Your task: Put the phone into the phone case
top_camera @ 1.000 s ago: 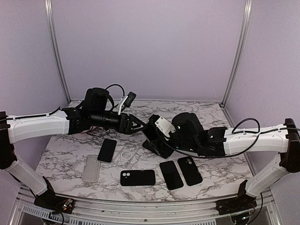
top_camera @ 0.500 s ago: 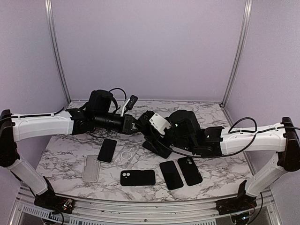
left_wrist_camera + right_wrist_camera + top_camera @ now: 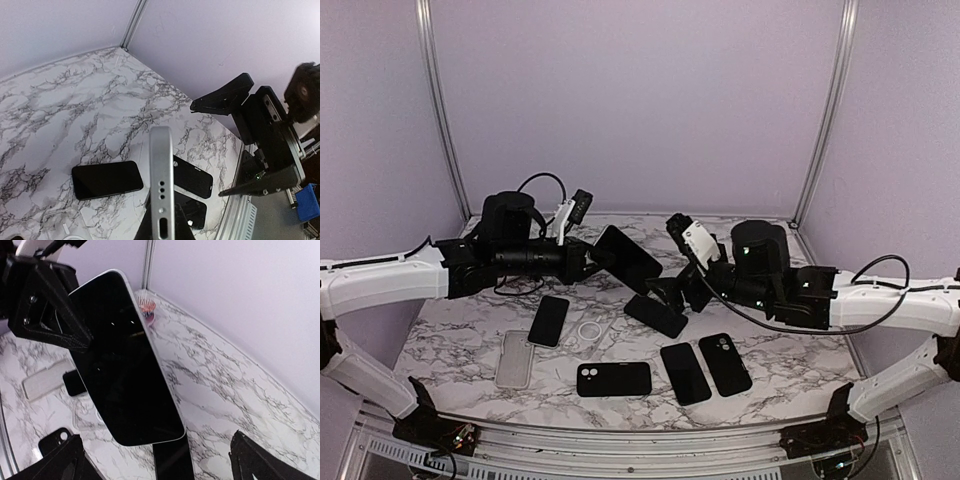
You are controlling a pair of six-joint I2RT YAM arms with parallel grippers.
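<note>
My left claw is clamped on one end of the phone. It holds the phone up off the desk, tilted, with the free end pointing right toward the other arm. Through the left wrist camera I see the phone edge-on, and its port and small holes face the lens. In the right wrist camera its dark screen fills the middle of the view.

My right claw stands wide and holds nothing. Its two fingers are spread far apart near the phone's free end and do not touch it.

A second phone lies flat on the desk under the raised phone. Left of it a third phone lies beside the clear case, which has a ring on its back. The grey case lies just nearer and further left. The black case sits at the near middle with its camera holes at its left end. To its right a fourth phone and another black case lie side by side. All the cases lie on the desk, well apart from the held phone.
</note>
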